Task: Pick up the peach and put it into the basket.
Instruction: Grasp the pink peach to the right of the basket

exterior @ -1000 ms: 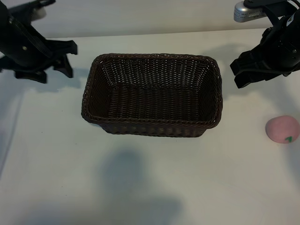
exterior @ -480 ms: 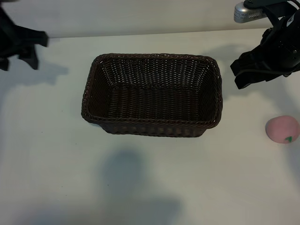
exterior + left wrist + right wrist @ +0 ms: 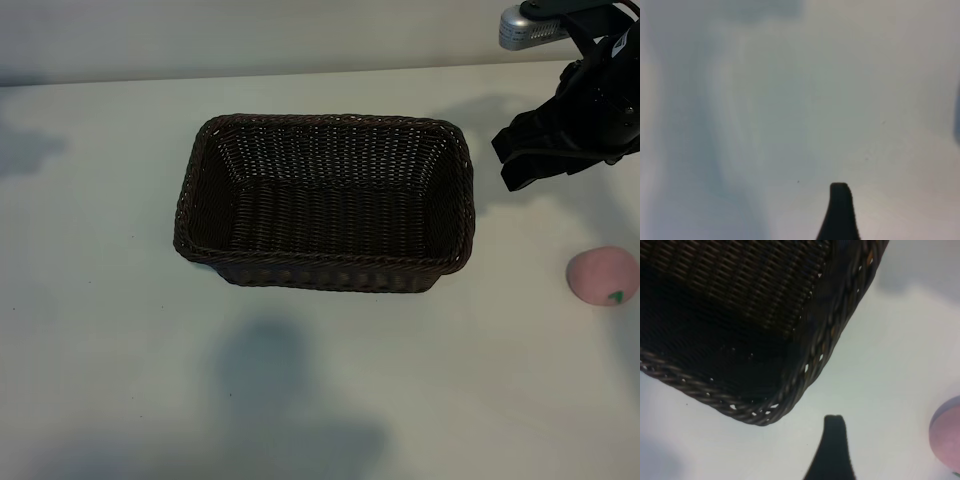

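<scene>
The peach [image 3: 603, 275], a small pale-pink ball with a green mark, lies on the white table near the right edge, well right of the basket [image 3: 320, 262]. The basket is dark-brown wicker, sits mid-table and holds nothing. My right gripper [image 3: 510, 160] hangs open and empty above the table, just off the basket's far right corner and behind the peach. In the right wrist view one dark fingertip [image 3: 834, 429] shows beside the basket's corner [image 3: 825, 340], with the peach [image 3: 947, 437] at the picture's edge. The left arm is outside the exterior view; its wrist view shows one fingertip [image 3: 840, 195] over bare table.
A silver camera housing [image 3: 530, 25] sits above the right arm at the far right. The white table [image 3: 120, 330] stretches around the basket on all sides, with a soft shadow in front of it.
The left arm has swung away to the left and left the exterior view. The right arm, the basket and the peach have stayed where they were.
</scene>
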Tool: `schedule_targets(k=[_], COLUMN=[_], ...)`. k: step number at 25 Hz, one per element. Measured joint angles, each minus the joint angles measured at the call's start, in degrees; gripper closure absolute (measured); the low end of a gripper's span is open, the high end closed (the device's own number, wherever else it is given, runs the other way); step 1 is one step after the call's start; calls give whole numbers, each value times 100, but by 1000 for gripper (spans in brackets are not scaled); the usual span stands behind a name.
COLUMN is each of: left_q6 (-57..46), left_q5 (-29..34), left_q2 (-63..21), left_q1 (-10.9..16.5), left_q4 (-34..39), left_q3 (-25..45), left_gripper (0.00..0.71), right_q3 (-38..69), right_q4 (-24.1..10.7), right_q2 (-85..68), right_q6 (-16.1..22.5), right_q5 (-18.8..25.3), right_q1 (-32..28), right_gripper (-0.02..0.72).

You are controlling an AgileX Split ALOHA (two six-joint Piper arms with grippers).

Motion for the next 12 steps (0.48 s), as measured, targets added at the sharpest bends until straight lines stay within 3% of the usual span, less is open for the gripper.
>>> schedule_targets(k=[12], left_q6=[528], left_q5=[93], left_q2=[-1399], left_q1=[14], left_q4=[-787], left_q3=[5], left_gripper=[123], right_q3=[0], right_q4=[-11], right_q2=[0], right_q6=[0], right_q5=[0], right_q1=[0], right_gripper=[108])
